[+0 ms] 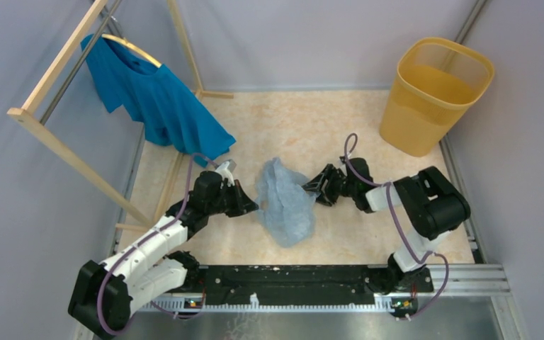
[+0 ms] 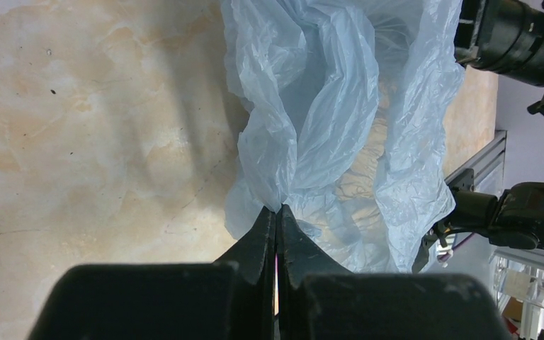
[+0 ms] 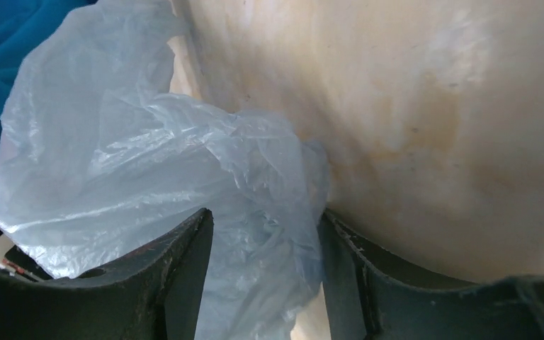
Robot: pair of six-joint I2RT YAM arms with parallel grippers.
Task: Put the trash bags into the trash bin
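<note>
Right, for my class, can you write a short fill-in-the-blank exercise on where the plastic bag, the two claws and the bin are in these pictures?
1. The left claw is pinched ___ on an edge of the bag.
2. The right claw stands open, with a fold of the bag ___ its fingers.
3. The yellow bin stands upright in the far ___ corner.
4. The T-shirt on the hanger is ___.
Missing words: shut; between; right; blue.

No readable text, no labels, no numbers anywhere
</note>
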